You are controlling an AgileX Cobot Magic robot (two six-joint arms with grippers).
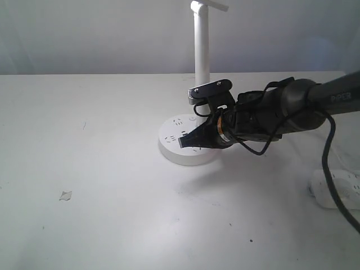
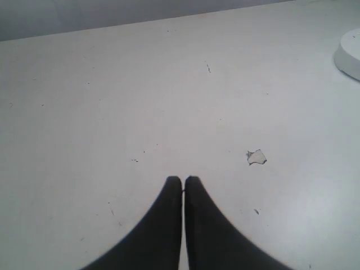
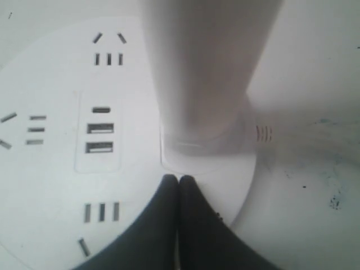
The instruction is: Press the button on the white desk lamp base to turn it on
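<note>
The white desk lamp base (image 1: 171,149) is a round disc with socket holes on the table, its thin white pole (image 1: 202,45) rising at the back. My right gripper (image 1: 184,141) is shut and empty, its tips down over the top of the disc. In the right wrist view the shut tips (image 3: 179,180) lie on the lamp base (image 3: 50,169) just in front of the pole's foot (image 3: 208,84), beside the dark USB slots (image 3: 99,138). No button shows apart from the surface there. My left gripper (image 2: 183,181) is shut over bare table, far from the base's rim (image 2: 350,53).
A white power strip (image 1: 337,188) lies at the right table edge, under my right arm. A small paper scrap (image 1: 66,195) lies on the table (image 1: 84,140) at the left, also the scrap (image 2: 256,157) in the left wrist view.
</note>
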